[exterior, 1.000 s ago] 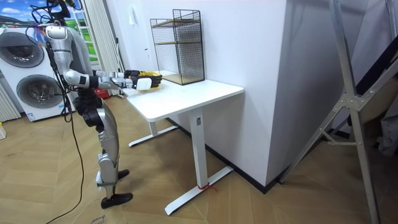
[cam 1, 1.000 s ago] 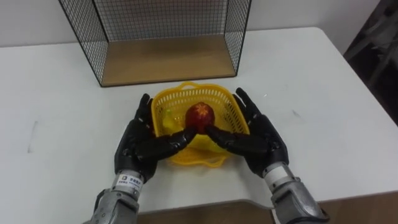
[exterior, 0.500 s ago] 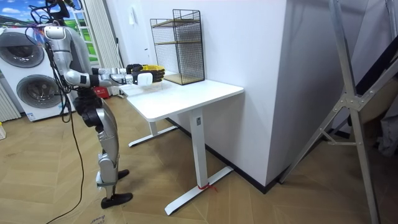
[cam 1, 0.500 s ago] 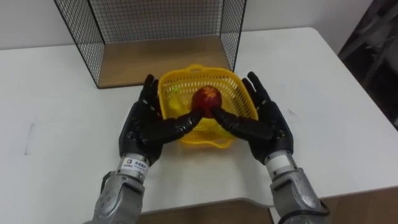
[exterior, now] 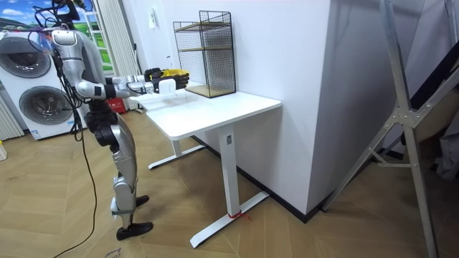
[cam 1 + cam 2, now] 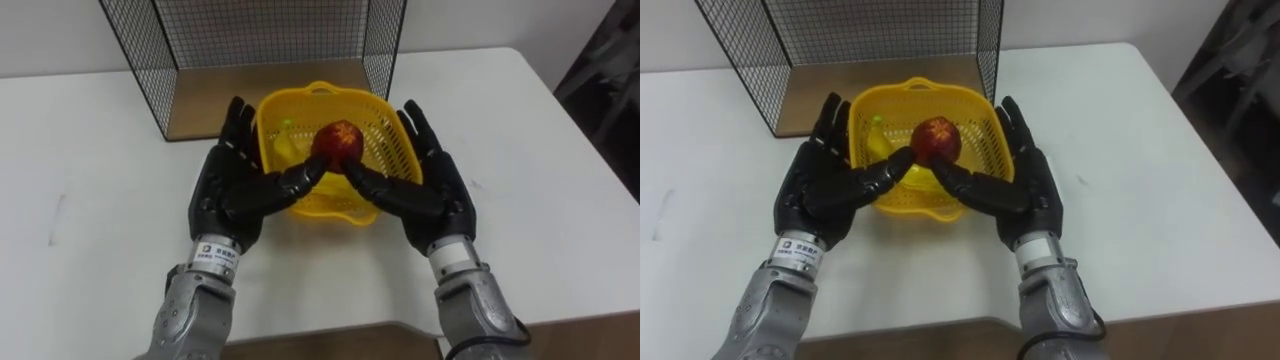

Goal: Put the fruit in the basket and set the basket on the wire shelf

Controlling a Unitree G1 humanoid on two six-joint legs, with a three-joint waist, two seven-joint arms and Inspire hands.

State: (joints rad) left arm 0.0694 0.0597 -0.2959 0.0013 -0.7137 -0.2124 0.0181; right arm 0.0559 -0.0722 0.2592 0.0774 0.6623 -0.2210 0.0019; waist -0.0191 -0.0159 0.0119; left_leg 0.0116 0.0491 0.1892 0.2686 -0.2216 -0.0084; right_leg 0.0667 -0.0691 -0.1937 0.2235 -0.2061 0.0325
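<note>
The robot stands at the near edge of the white table (image 6: 90, 230), both arms stretched forward. Its left hand (image 6: 225, 195) lies flat against the yellow basket (image 6: 385, 140) at 9 o'clock and its right hand (image 6: 432, 195) at 3 o'clock. The fingers of both are straight and slightly spread along the walls, and the thumbs reach inward over the near rim to the apple; the basket is squeezed between the palms, not gripped by curled fingers. The room view suggests it is held clear of the tabletop.

Inside the basket a red apple (image 6: 338, 140) sits near the middle, with a yellow fruit (image 6: 285, 150), probably a banana, at its 9 o'clock. The loading step looks finished, and the carry to the shelf is in hand.

At 12 o'clock stands the black wire shelf (image 6: 260, 30), with the basket's far rim just over the front edge of its wooden board (image 6: 215, 100). Next the basket must travel straight on between the mesh sides and be lowered level onto the board before the palms part.
</note>
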